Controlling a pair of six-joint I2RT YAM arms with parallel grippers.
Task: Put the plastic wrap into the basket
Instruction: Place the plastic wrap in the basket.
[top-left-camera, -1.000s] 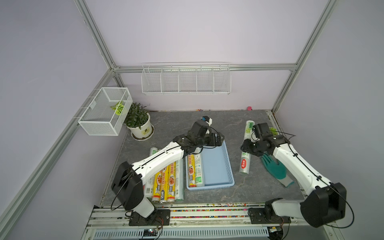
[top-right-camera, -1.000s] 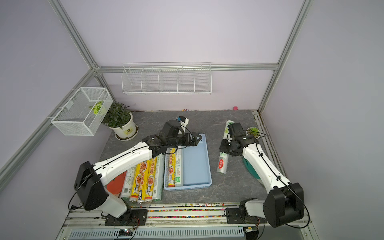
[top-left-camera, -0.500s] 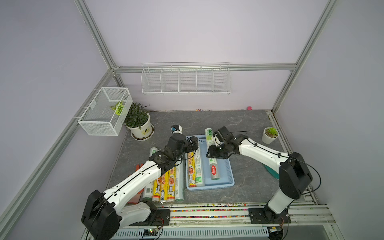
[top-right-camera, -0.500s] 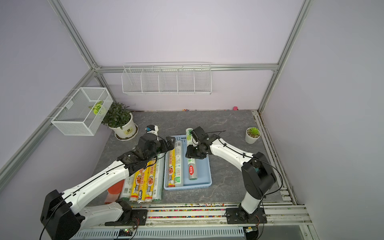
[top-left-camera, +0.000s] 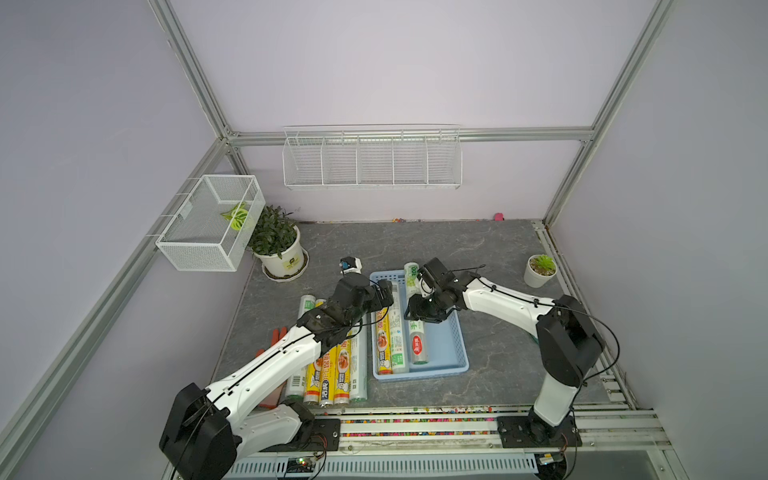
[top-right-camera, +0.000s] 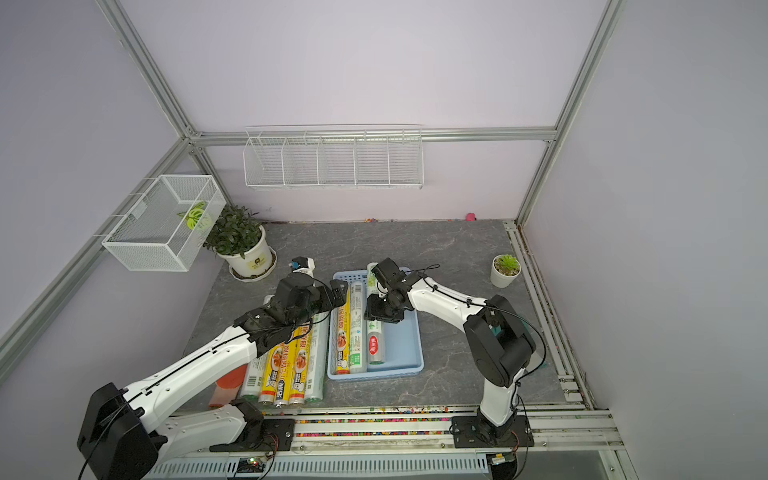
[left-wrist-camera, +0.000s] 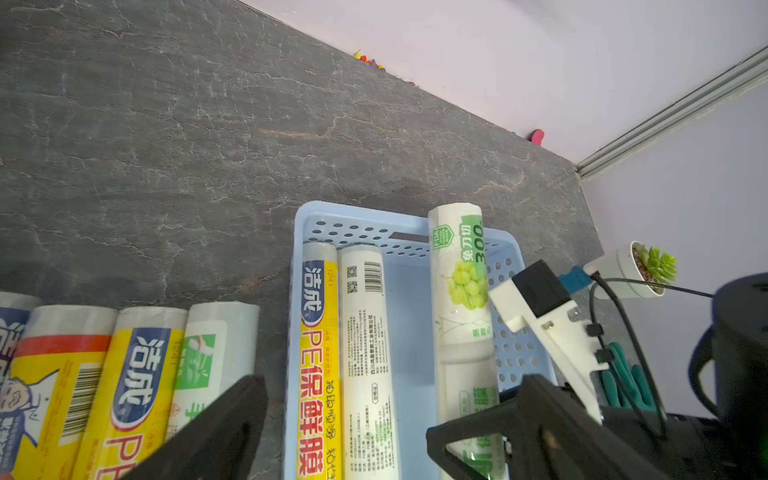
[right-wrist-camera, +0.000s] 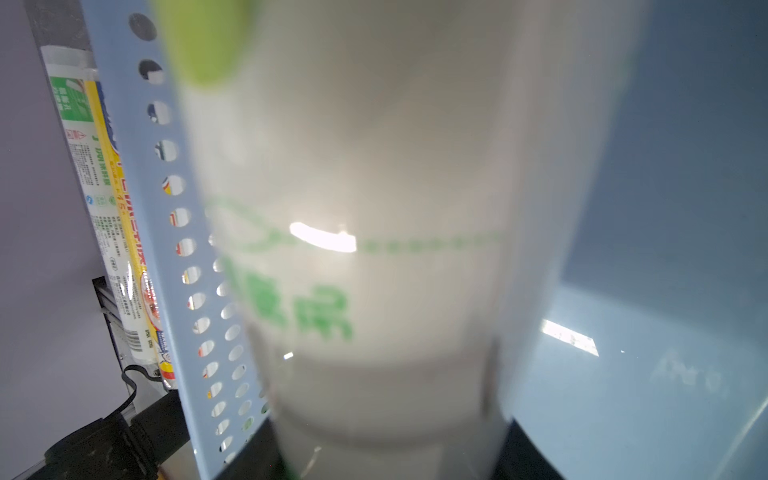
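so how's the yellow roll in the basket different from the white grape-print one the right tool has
The yellow roll lies flat inside the basket, untouched; the grape-print roll is clamped in the right tool. The yellow roll fits within the walls; the grape-print roll's far end sticks over the rim. Both are slim rolls lying lengthwise.
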